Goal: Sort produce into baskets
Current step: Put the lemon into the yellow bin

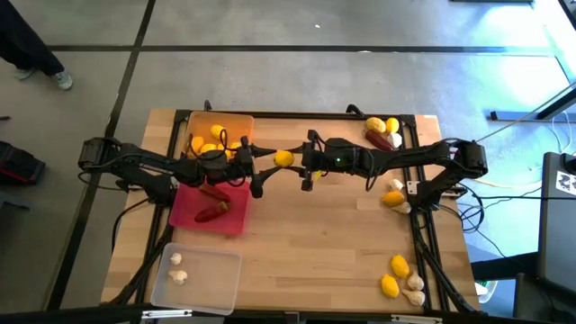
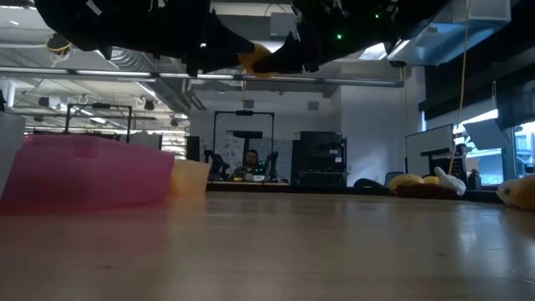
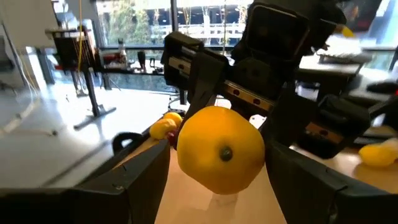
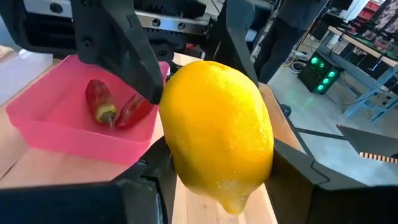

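A yellow lemon (image 1: 283, 159) hangs in the air over the table's middle, between my two grippers. My right gripper (image 1: 300, 162) comes at it from the table's right and my left gripper (image 1: 267, 165) from the left; only the right is closed on it. The lemon fills the left wrist view (image 3: 221, 149) and the right wrist view (image 4: 217, 130). The orange basket (image 1: 236, 122) holds several lemons. The red-pink basket (image 1: 236, 216) holds two dark red chillies (image 4: 112, 106). The clear basket (image 1: 216, 279) at the near left holds two garlic bulbs. My left gripper has the lemon's two sides (image 3: 186, 155) between its fingers (image 3: 134, 180), coming level from the table's left. The lemon is clear of the table. My right gripper pinches the lemon's sides (image 4: 180, 168) between its two fingers (image 4: 298, 174), level from the table's right. The lemon's pointed end (image 4: 233, 202) faces this wrist. The lemon is lifted well clear of the table.
Loose produce lies along the right edge: lemons, a chilli and garlic at the far right (image 1: 382, 133), a lemon and garlic at mid right (image 1: 394, 196), lemons and garlic at the near right (image 1: 402, 279). Bare wood (image 1: 315, 243) lies in the middle and near side.
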Robot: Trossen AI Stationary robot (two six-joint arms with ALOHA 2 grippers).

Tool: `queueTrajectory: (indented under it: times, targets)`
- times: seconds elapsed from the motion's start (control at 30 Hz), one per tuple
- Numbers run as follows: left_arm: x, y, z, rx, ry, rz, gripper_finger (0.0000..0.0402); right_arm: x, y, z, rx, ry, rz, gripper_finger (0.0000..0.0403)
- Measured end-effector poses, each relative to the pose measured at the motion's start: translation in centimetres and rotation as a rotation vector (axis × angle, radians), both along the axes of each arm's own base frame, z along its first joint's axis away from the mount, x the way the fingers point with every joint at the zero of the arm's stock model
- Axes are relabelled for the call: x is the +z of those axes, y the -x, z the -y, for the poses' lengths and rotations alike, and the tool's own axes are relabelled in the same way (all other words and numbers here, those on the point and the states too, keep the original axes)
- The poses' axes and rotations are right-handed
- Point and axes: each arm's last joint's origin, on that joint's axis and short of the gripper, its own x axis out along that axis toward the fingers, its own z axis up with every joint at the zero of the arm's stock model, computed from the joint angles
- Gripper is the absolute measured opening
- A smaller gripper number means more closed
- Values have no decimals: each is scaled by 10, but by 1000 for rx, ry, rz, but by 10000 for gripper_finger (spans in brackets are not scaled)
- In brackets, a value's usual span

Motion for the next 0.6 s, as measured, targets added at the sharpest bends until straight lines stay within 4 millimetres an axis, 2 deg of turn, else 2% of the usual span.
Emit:
queueTrajectory:
  times: [0.2,0.6]
  targets:
    - [0,0,1,-30,-108,-38,258,-1,0,-1,20,-26,-7,177]
    - [0,0,1,-40,-104,-38,258,-1,0,-1,21,-26,-6,177]
